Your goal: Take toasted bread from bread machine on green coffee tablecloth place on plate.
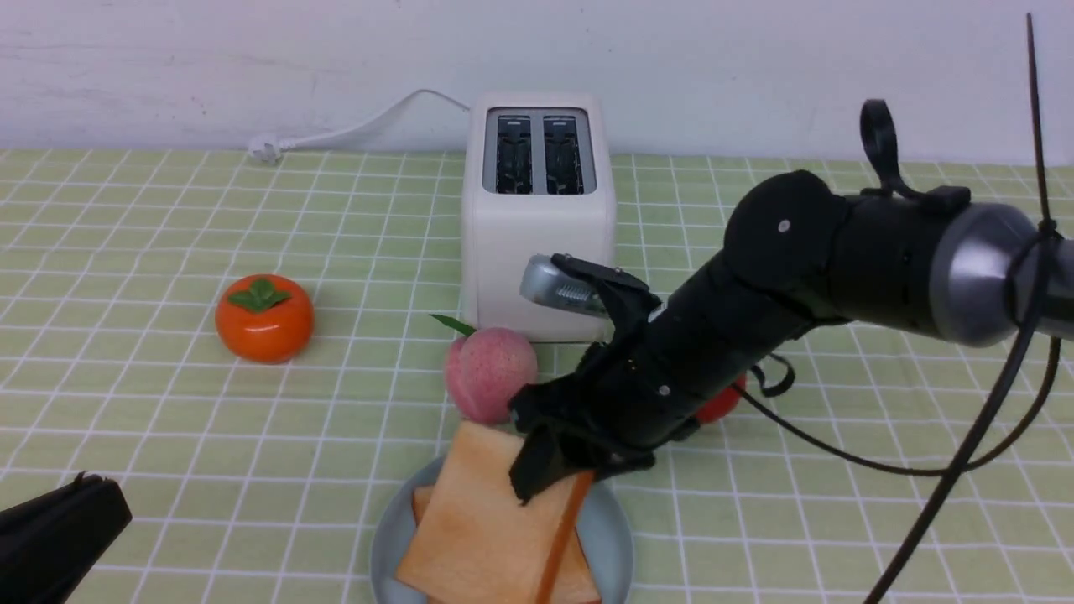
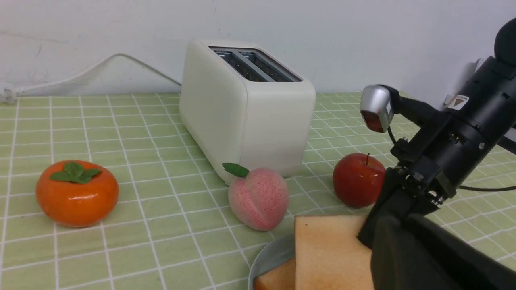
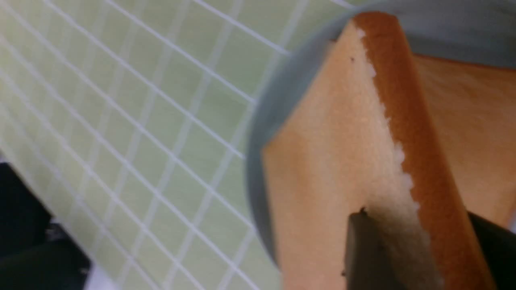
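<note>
My right gripper is half open around one slice of toasted bread, which is tilted over the pale-blue plate. In the right wrist view both fingers are on either side of the slice's orange-brown crust edge. The second slice lies flat on the plate under it. The white bread machine stands behind on the green tablecloth, and both its slots are empty. My left gripper is held above the table at the near left, away from the plate. Its jaws do not show clearly.
A pink peach sits just behind the plate, in front of the toaster. A red apple is mostly hidden behind my right arm. An orange persimmon sits to the left. The white power cord runs along the back wall.
</note>
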